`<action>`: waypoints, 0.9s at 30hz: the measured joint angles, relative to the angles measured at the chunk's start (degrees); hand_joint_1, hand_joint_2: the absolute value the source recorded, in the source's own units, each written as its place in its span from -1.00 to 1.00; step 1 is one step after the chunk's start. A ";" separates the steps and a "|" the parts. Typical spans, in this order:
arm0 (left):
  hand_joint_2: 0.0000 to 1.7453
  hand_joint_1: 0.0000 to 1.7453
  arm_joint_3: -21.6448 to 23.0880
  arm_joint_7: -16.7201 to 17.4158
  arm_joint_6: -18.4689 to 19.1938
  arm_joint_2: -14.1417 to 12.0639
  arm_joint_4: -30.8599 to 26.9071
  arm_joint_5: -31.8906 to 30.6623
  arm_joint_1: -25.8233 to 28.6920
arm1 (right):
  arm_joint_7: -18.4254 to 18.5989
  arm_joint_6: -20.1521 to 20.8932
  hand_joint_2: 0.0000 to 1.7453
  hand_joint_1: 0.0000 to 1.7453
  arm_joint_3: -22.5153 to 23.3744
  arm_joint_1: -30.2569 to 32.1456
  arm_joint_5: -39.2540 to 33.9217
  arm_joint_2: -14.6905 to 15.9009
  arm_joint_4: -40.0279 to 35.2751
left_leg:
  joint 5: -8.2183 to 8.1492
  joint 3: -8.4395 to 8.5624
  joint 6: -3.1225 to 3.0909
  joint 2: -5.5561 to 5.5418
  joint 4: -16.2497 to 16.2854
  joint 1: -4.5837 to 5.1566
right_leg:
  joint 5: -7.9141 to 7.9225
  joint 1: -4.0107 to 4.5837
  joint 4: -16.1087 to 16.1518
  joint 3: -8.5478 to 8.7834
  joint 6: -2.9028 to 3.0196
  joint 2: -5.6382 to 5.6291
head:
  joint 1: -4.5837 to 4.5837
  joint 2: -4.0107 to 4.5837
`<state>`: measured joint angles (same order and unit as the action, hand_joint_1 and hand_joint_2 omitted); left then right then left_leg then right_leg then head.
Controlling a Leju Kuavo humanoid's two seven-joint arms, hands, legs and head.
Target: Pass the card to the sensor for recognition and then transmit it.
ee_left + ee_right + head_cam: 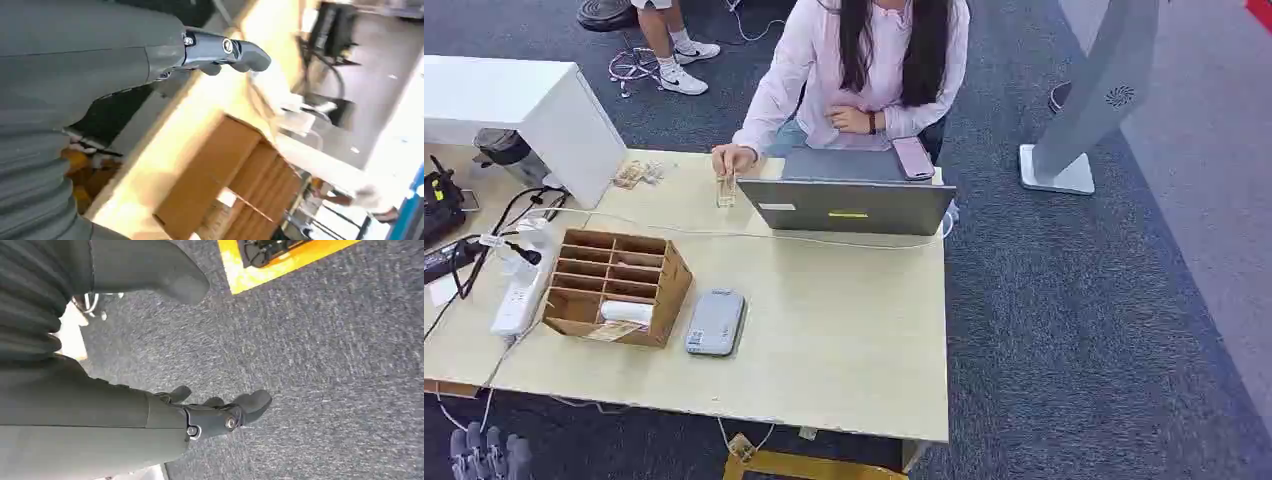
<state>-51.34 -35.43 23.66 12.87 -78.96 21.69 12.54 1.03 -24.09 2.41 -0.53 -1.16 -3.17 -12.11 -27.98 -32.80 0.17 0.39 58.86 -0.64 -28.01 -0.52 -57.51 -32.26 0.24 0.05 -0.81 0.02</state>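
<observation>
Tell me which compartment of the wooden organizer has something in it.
The near-row compartment of the wooden organizer, beside the grey sensor, holds a white roll; the others look empty.

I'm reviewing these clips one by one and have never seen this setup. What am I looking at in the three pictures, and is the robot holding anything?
This is a humanoid robot with two arms, each ending in a many-fingered hand. The head view looks forward and down from the robot's body onto a pale table. On it sit a wooden sorting box with a white roll in a front slot, a grey sensor beside the box, a power strip and a laptop. A person sits behind the laptop.

The other two pictures come from cameras at the wrists, so they look tilted. The left hand hangs near the table edge and the box; its fingertips also peek into the head view's bottom corner. The right hand hangs over the grey carpet. Both hold nothing, fingers apart.
</observation>
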 joint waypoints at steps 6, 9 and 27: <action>1.00 -1.00 -3.66 -1.12 3.50 0.70 -7.24 -7.62 -2.39 | 0.88 0.11 1.00 -1.00 -1.31 -0.03 1.73 -0.11 0.46 | 0.02 0.02 0.03 0.00 0.00 0.01 | 0.00 0.00 0.00 -0.01 0.00 0.00 | 0.02 0.00; 1.00 -1.00 -2.74 -0.86 1.11 0.57 -9.03 -12.23 -3.56 | 1.16 0.39 1.00 -1.00 -1.99 -0.07 2.54 -0.24 0.59 | 0.03 0.03 0.03 0.01 0.00 0.00 | 0.02 0.00 0.00 0.00 0.02 -0.01 | 0.04 0.00; 1.00 -1.00 11.90 8.90 -13.59 -9.15 -7.13 -38.02 -15.21 | 1.79 3.10 1.00 -1.00 -5.31 -0.46 6.62 -0.61 0.85 | 0.12 0.05 0.09 0.02 0.01 0.00 | 0.06 0.00 0.00 -0.01 0.04 -0.03 | 0.04 0.00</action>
<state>-39.44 -26.53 10.07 3.72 -86.09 -16.33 -2.68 2.82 -20.98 -2.91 -0.99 5.46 -3.78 -11.26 -27.86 -32.76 0.26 0.40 58.88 -0.64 -27.96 -0.51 -57.51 -32.27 0.27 0.02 -0.76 0.02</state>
